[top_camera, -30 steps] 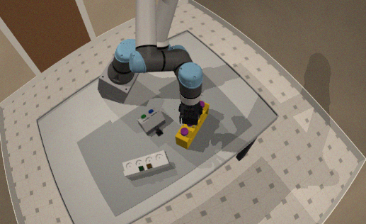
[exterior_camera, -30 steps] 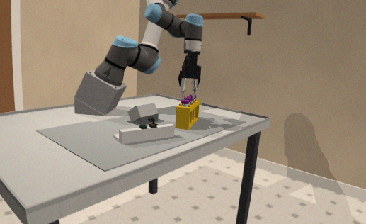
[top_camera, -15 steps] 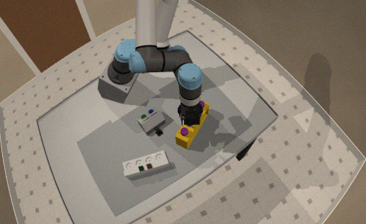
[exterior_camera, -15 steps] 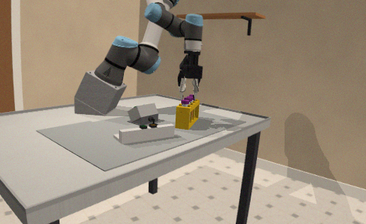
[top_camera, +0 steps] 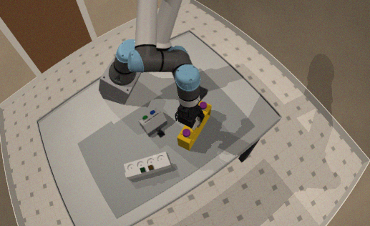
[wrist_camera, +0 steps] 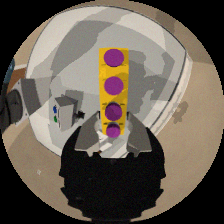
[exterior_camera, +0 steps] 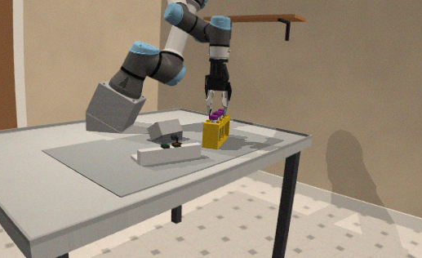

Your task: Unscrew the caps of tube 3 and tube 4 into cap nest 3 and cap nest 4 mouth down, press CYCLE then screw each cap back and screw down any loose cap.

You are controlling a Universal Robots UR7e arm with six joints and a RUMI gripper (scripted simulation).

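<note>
The yellow decapping station point(top_camera: 185, 143) point(exterior_camera: 211, 135) point(wrist_camera: 103, 73) holds four tubes with purple caps: cap 1 point(top_camera: 202, 105) point(wrist_camera: 114, 57), cap 2 point(wrist_camera: 113, 85), cap 3 point(wrist_camera: 113, 111) and cap 4 point(top_camera: 186, 132) point(exterior_camera: 213, 117) point(wrist_camera: 113, 131). My gripper point(top_camera: 197, 123) point(exterior_camera: 217, 113) point(wrist_camera: 113, 111) points down, its fingers apart on both sides of cap 3, with gaps in the wrist view. It hides the middle caps in the top view. The white cap tray point(top_camera: 163, 164) point(exterior_camera: 170, 155) shows empty nests. Its green lamp point(top_camera: 142, 169) and amber lamp point(top_camera: 151, 167) look dark. Cap tightness cannot be told.
The grey key housing point(top_camera: 152, 124) point(exterior_camera: 166, 130) point(wrist_camera: 65, 116) stands between the arm's base and the cap tray, with the blue CYCLE key point(top_camera: 152, 112) and the green READY key point(top_camera: 144, 117) on top. A small black part point(top_camera: 161, 133) is beside it.
</note>
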